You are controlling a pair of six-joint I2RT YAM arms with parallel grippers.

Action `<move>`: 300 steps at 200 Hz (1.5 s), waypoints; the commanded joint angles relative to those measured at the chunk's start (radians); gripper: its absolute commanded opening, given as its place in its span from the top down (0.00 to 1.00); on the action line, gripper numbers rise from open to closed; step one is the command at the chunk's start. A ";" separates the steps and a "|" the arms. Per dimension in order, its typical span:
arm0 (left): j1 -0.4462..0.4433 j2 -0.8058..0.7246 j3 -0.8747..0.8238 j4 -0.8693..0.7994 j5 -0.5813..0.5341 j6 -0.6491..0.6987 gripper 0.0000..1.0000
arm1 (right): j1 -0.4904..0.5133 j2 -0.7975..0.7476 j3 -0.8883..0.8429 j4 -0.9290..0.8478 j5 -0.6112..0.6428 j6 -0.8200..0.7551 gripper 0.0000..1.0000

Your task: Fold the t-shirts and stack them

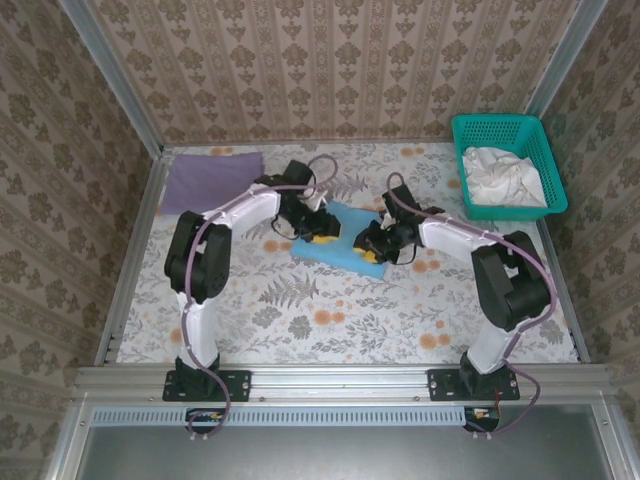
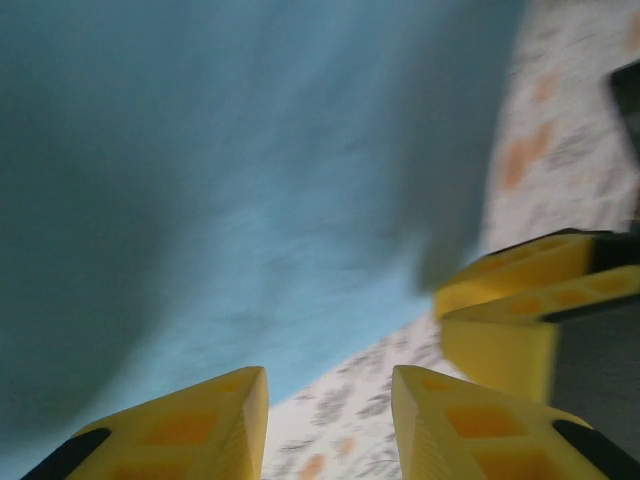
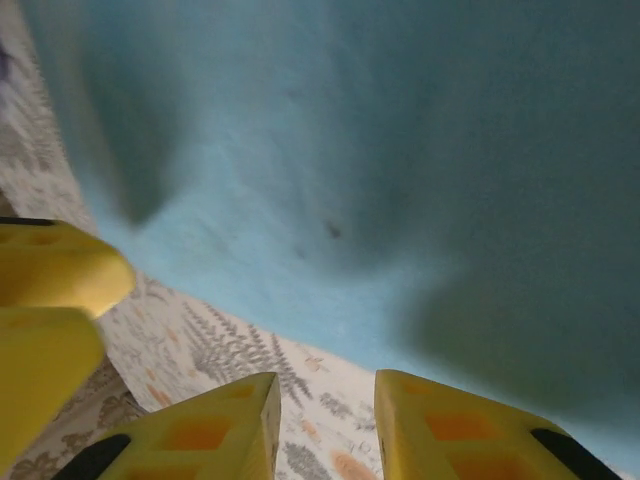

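Purple shirt (image 1: 212, 180): it lies flat and folded in the far left corner of the table (image 1: 330, 320), right beside the left arm. I think it is done and will be the bottom of the pile.
Left claw (image 1: 322, 238): it sits low over the left side of the blue shirt. Its own camera shows its fingers (image 2: 220, 410) a little apart with bare table between them. It holds nothing.
Blue shirt (image 1: 348, 222): it is folded into a small block in the middle of the table, under both claws. It looks ready to go onto the purple one.
Right claw (image 1: 370, 250): it is over the blue shirt's right side, just beside the left claw. Its fingers (image 3: 440, 420) stand a little apart too, and it holds nothing.
Why side by side: I guess it is so they can grab one edge together.
Basket (image 1: 495, 121): it stands in the far right corner and holds a crumpled white cloth (image 1: 500, 178). I cannot tell if that is a shirt.
Count: two shirts on the table, one white cloth, one basket, two claws.
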 commanded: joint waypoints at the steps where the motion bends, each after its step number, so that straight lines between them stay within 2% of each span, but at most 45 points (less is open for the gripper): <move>1: 0.025 0.006 -0.071 0.030 -0.106 0.048 0.63 | 0.013 0.071 -0.036 0.126 0.014 0.059 0.69; 18: 0.027 0.017 -0.130 0.035 -0.169 0.069 0.64 | 0.021 0.114 -0.059 0.118 0.043 0.027 0.70; 47: 0.031 -0.047 -0.280 0.081 -0.137 0.057 0.65 | 0.026 0.129 -0.142 0.112 0.071 -0.028 0.73; 72: 0.025 -0.160 -0.396 0.057 -0.131 0.072 0.64 | 0.050 0.075 -0.233 0.126 0.081 -0.087 0.73; 103: 0.018 -0.305 -0.494 -0.051 -0.112 0.106 0.58 | 0.097 -0.035 -0.322 0.136 0.061 -0.127 0.69; 122: 0.024 -0.387 -0.502 -0.114 -0.100 0.088 0.53 | 0.114 -0.121 -0.333 0.132 0.035 -0.129 0.63; 144: 0.062 -0.441 -0.400 -0.164 -0.108 0.064 0.49 | 0.108 -0.214 -0.294 0.139 -0.008 -0.101 0.57; 156: 0.079 -0.414 -0.310 -0.179 -0.094 0.053 0.49 | 0.085 -0.236 -0.267 0.177 -0.029 -0.065 0.56; 161: 0.111 -0.397 -0.270 -0.175 -0.080 0.049 0.48 | 0.070 -0.238 -0.259 0.204 -0.041 -0.039 0.55; 179: 0.116 -0.301 -0.124 -0.134 -0.049 0.026 0.53 | 0.006 -0.208 -0.226 0.273 -0.068 0.041 0.59; 194: 0.101 -0.196 0.000 -0.113 -0.016 0.027 0.60 | -0.037 -0.163 -0.179 0.242 -0.036 0.052 0.66; 208: 0.092 -0.105 0.094 -0.109 -0.014 0.046 0.62 | -0.071 -0.093 -0.117 0.182 -0.003 0.041 0.74; 241: 0.091 0.092 0.239 -0.086 0.050 0.053 0.64 | -0.107 0.065 0.015 0.140 -0.007 -0.001 0.78; 271: 0.092 0.194 0.289 -0.039 0.001 0.039 0.64 | -0.129 0.182 0.098 0.103 0.001 -0.031 0.79; 289: 0.095 0.225 0.278 -0.047 -0.137 0.035 0.65 | -0.151 0.237 0.135 0.075 0.012 -0.061 0.80; 300: 0.114 0.230 0.239 -0.035 -0.179 0.022 0.66 | -0.166 0.262 0.145 0.077 0.010 -0.068 0.79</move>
